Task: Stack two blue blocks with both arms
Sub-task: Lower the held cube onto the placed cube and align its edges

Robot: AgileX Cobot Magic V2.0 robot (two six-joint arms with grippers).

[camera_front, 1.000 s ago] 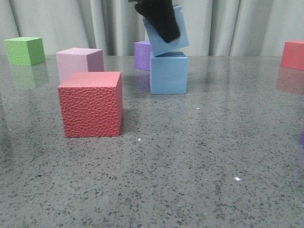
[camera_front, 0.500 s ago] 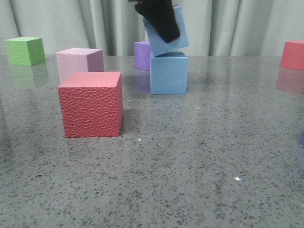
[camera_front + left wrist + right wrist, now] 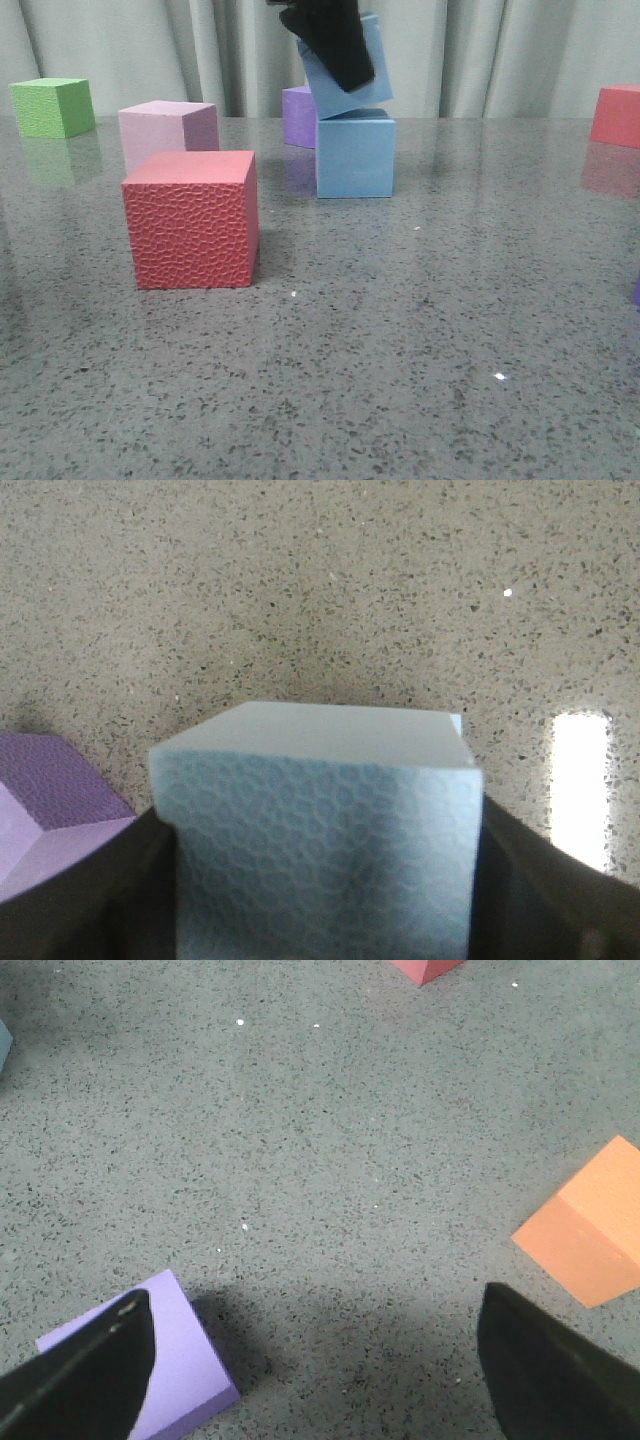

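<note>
Grey speckled stone table (image 3: 400, 340), pale curtain (image 3: 150, 50) behind it. Front view: left gripper (image 3: 330, 40) comes in from the top, clenched on the upper blue block (image 3: 370, 70). That block is tilted, its lower corner touching or just above the top face of the lower blue block (image 3: 355, 155), which sits flat on the table. Contact not clear from this angle. Upper block is not square to the lower one.

Left wrist view: upper blue block (image 3: 320, 830) fills the gap between the two black fingers (image 3: 80, 900), both sides pressed against it. A purple cube (image 3: 50, 800) shows just beside it, down on the table.

Front view, other items: red cube (image 3: 192, 220) nearest the camera on the left, pink cube (image 3: 165, 130) right behind it, green cube (image 3: 52, 106) far left at the back. The purple cube (image 3: 298, 115) is behind the blue stack, partly hidden. Another red cube (image 3: 617, 115) sits at the far right edge.

Right wrist view: right gripper (image 3: 310, 1360) spread wide, nothing between the fingers, hovering over bare table. A lilac cube (image 3: 170, 1380) lies by one fingertip, an orange cube (image 3: 590, 1230) near the other. Corner of a red block (image 3: 425, 968) at the frame edge, well apart from both. Right gripper not visible in the front view.
</note>
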